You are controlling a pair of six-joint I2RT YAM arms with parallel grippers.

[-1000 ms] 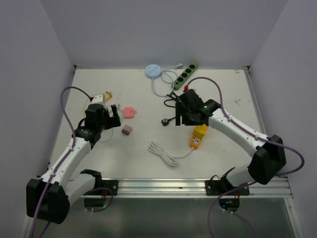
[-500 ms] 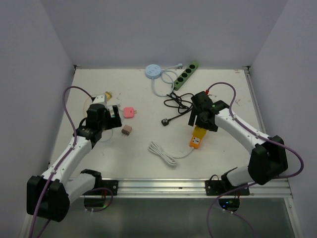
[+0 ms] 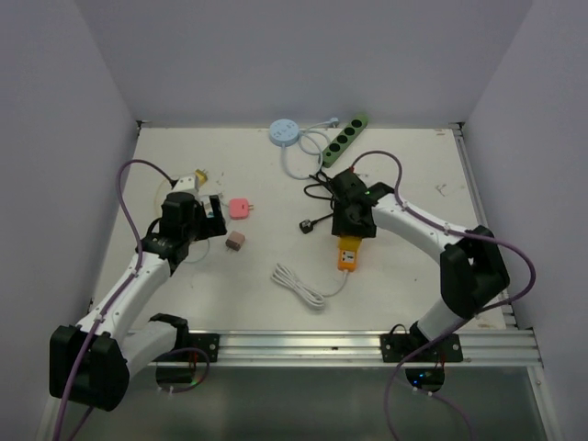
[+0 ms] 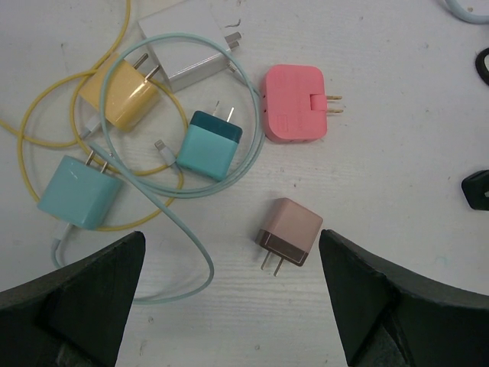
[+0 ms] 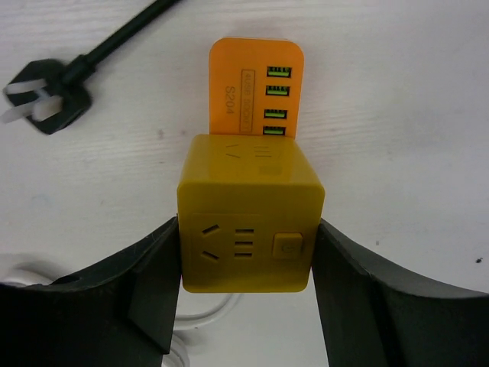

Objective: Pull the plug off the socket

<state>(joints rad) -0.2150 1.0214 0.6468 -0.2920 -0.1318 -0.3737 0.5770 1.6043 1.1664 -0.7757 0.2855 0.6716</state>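
The yellow socket cube (image 5: 248,214) is sitting squarely between the right jaws, which are pressing on its two side faces and gripping it. Its face with the pin holes and button is turned back toward the wrist. An orange USB block (image 5: 256,84) is attached to the cube, just beyond it.

The black plug (image 5: 50,95) is lying loose ahead and to the left of the right jaws, apart from the cube. Its black cord (image 5: 122,34) is trailing farther ahead. A white cable (image 3: 299,280) is coiling on the worktop behind these jaws.

The left jaws are standing wide open and gripping nothing. A brown charger (image 4: 290,233) is lying between them, just ahead. Beyond it are lying a pink adapter (image 4: 294,103) and a teal charger (image 4: 210,145). Farther ahead and to the left, a yellow charger (image 4: 122,95) and a pale blue charger (image 4: 76,191) are tangling in thin cables.
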